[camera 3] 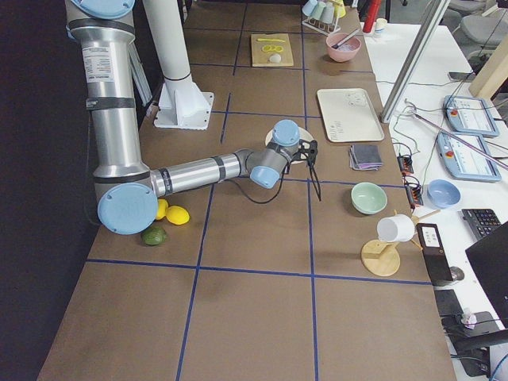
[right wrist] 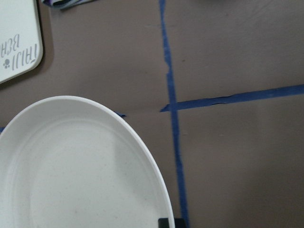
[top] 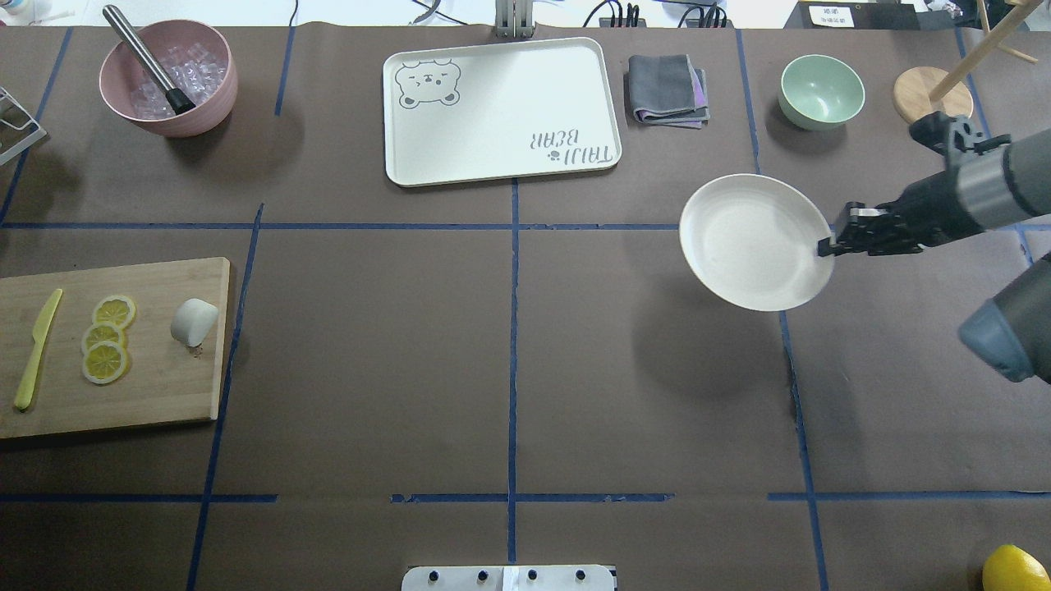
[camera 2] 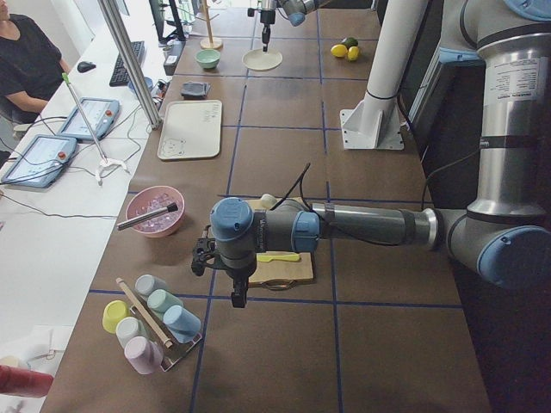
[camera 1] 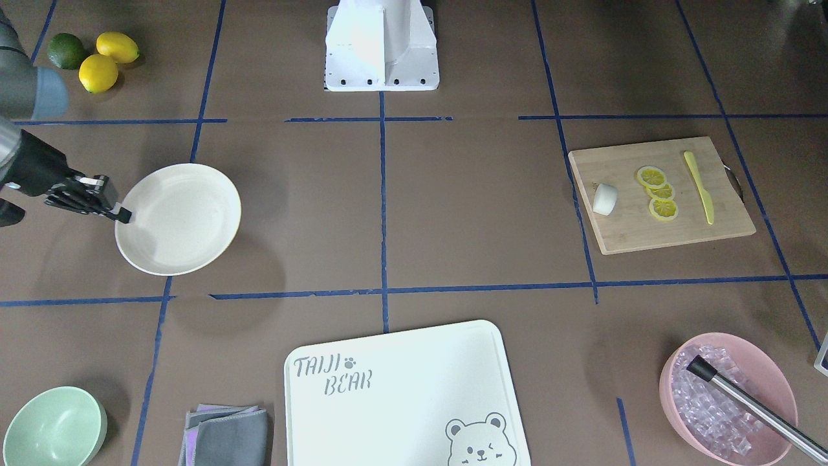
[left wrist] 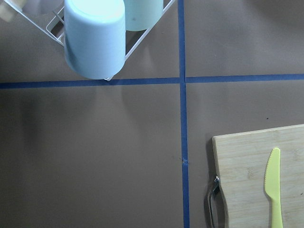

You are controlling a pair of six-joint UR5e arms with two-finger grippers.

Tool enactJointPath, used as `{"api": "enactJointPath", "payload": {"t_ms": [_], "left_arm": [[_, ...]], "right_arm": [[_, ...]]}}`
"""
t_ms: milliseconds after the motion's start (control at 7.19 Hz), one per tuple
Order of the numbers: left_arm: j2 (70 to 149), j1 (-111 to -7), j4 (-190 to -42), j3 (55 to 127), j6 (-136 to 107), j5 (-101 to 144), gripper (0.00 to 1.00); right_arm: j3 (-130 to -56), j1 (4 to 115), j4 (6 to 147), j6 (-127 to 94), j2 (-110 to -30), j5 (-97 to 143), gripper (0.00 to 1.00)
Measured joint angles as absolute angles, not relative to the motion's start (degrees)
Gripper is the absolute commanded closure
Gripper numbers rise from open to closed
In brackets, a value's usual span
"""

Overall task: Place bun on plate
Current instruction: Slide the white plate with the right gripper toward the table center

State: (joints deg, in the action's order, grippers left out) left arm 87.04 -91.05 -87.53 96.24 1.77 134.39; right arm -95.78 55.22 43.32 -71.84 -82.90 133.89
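The white bun (top: 194, 320) lies on a wooden cutting board (top: 148, 394) at the table's left side, next to lemon slices (top: 107, 336); it also shows in the front view (camera 1: 605, 199). On the right side, the round cream plate (top: 755, 242) hangs tilted above the table and casts a shadow below. My right gripper (top: 825, 246) is shut on the plate's rim (camera 1: 178, 219). My left gripper (camera 2: 237, 297) points down near the board's outer end, away from the bun. I cannot tell whether it is open or shut.
A yellow knife (top: 37, 349) lies on the cutting board. A pink bowl of ice with a muddler (top: 168, 78), the bear-print board (top: 501, 111), a grey cloth (top: 667, 90) and a green bowl (top: 821, 92) line the far edge. A cup rack (left wrist: 104, 38) stands by the left arm.
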Motion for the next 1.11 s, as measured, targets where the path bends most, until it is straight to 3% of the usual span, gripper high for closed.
{"api": "enactJointPath", "payload": {"t_ms": [695,1113], "left_arm": [[86.9,-91.1,-87.6,96.2,1.8,134.3,0.0],[86.7,-91.1,-87.6,96.2,1.8,134.3,0.0]], "right_arm": [[-94.5,34.4,52.2,-87.5,-66.2,111.5,1.0],[-91.5,29.3,55.6,-88.4,-62.1,104.9,1.0]]}}
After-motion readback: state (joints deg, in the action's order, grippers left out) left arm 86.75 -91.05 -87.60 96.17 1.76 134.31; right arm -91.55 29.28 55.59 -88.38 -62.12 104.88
